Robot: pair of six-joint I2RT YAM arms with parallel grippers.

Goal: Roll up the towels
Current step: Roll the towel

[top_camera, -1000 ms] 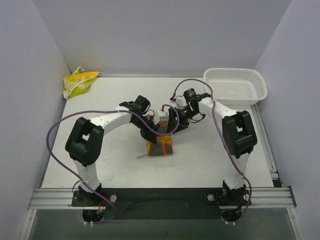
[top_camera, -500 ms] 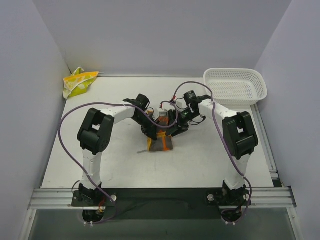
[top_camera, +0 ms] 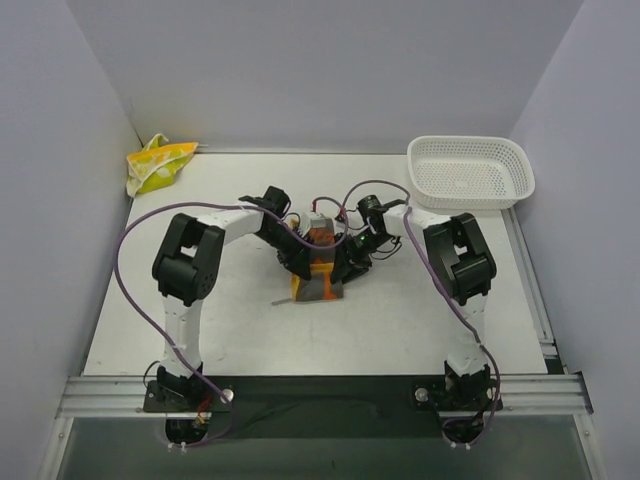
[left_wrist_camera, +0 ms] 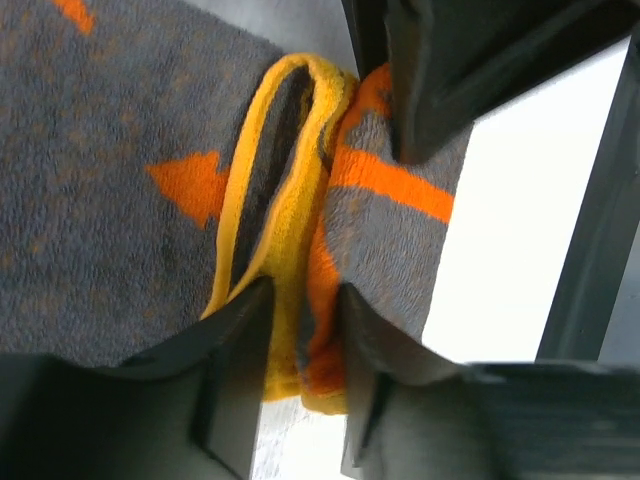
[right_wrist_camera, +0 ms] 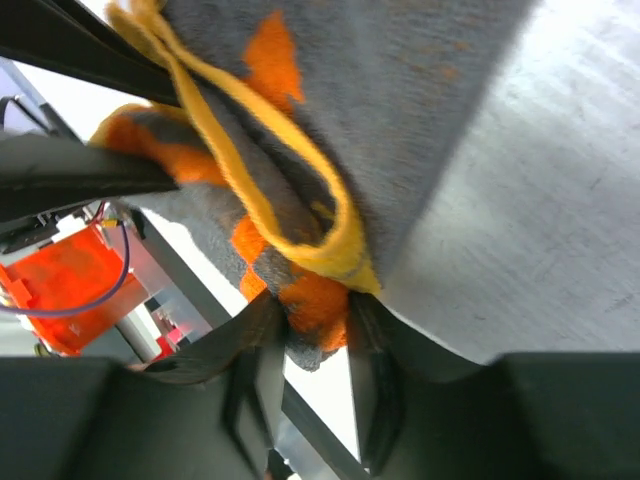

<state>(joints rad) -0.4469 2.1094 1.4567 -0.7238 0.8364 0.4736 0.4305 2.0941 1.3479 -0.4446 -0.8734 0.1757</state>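
Note:
The orange and grey towel [top_camera: 320, 284] lies folded at the table's middle. My left gripper [top_camera: 303, 268] is partly open and opening at its left edge; in the left wrist view the jaws are around the yellow-hemmed fold [left_wrist_camera: 300, 330]. My right gripper [top_camera: 343, 270] is partly open and closing at the towel's right edge; the right wrist view shows the orange corner [right_wrist_camera: 318, 305] between the jaws. Both grippers are side by side over the towel's middle. The pale yellow towel with lime prints [top_camera: 158, 165] lies crumpled at the far left corner, apart from both grippers.
A white mesh basket [top_camera: 470, 171] stands at the back right. Purple cables arc over both arms. Grey walls close the table on three sides.
Both grippers have moved lower over the towel's middle. The left arm's elbow swung inward.

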